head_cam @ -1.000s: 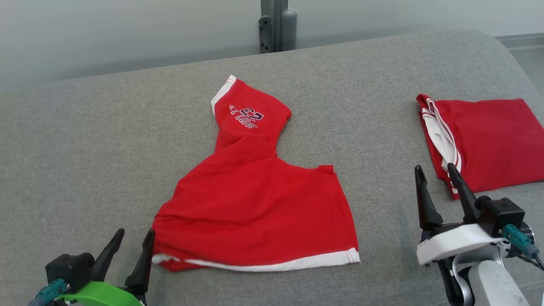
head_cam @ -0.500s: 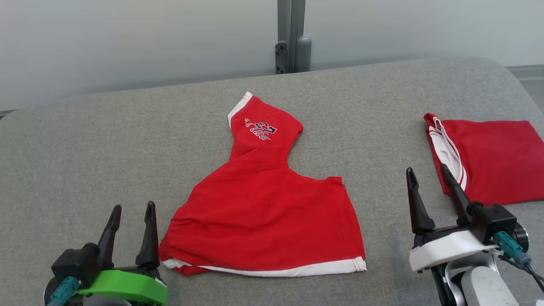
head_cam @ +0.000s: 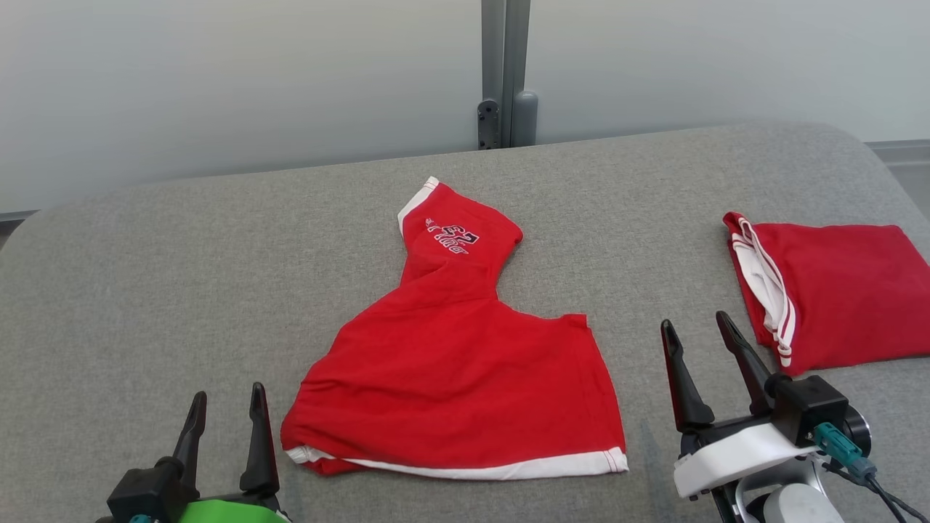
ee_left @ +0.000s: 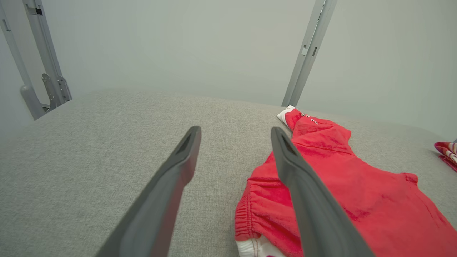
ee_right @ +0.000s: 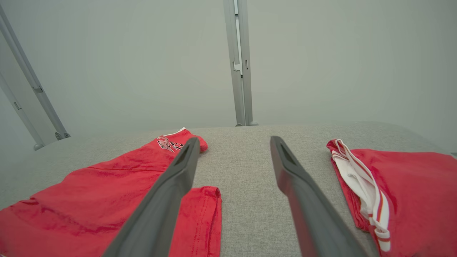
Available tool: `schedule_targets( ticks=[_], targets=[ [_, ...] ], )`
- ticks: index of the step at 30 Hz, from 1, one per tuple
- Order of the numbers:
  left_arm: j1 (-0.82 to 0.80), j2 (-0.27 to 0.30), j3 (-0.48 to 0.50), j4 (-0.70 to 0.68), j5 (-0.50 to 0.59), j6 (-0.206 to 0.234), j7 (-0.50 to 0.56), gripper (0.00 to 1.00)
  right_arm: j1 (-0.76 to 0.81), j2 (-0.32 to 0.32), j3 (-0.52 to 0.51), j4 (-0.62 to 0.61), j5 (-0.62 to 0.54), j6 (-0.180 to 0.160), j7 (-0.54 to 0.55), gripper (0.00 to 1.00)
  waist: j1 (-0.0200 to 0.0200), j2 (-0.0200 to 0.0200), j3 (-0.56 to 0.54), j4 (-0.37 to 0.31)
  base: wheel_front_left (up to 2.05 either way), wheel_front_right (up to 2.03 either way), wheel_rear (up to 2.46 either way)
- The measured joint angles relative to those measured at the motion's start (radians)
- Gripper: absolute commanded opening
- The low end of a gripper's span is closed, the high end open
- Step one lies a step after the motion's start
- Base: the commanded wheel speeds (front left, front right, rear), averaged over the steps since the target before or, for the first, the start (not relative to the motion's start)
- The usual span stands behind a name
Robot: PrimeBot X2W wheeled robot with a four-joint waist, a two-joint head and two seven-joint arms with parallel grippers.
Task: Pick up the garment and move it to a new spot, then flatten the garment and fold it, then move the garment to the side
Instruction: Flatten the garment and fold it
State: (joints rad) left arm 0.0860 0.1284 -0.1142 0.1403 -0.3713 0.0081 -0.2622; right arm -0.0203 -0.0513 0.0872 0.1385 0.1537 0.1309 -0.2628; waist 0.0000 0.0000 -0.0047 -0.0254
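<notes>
**At the grey cushion: both grippers released, red garment between them**

Down at the lower left of the head view, I have the left gripper [head_cam: 227, 392] with its two dark fingers spread and nothing between them. It sits just beside the near left corner of the garment [head_cam: 450, 378], with a thin strip of grey showing between finger and cloth. Through the left wrist view, the gathered red edge and a bit of white trim lie right beside my right-hand finger.

Over at the lower right, the right gripper [head_cam: 693, 321] is likewise spread and empty. It stands over bare cushion [head_cam: 145, 290], past the garment's right edge.

Spread out mid-cushion, the garment is red with a white band along its near edge. A narrower part reaches away from me and ends in a white-edged tip with a dark-and-white print.

Right of the right gripper lies a folded red piece [head_cam: 835, 290], white stripes along its left edge, well apart from the garment.

Behind the cushion stands a grey post [head_cam: 505, 73] against a pale wall [head_cam: 218, 73].
</notes>
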Motion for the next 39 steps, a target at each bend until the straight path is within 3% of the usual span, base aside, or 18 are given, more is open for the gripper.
schedule_targets(
  ticks=[16, 26, 39],
  targets=[
    [0.005, -0.045, 0.059, 0.054, 0.074, -0.07, 0.0, 1.0, 0.013, -0.008, 0.047, 0.031, -0.009, 0.0, 0.0, 1.0, 0.0, 0.0, 0.028, -0.006, 0.0, 0.0, 0.0],
    [-0.016, -0.06, 0.071, 0.066, 0.09, -0.089, 0.0, 1.0, 0.098, -0.069, 0.173, 0.127, 0.039, 0.0, 0.011, 1.0, 0.0, 0.0, 0.08, -0.008, 0.0, 0.0, 0.0],
    [-0.044, -0.07, 0.083, 0.093, 0.111, -0.106, 0.0, 1.0, 0.012, -0.085, 0.294, 0.309, 0.087, 0.0, 0.009, 1.0, 0.0, 0.0, 0.114, 0.028, 0.0, 0.0, 0.0]
  ],
)
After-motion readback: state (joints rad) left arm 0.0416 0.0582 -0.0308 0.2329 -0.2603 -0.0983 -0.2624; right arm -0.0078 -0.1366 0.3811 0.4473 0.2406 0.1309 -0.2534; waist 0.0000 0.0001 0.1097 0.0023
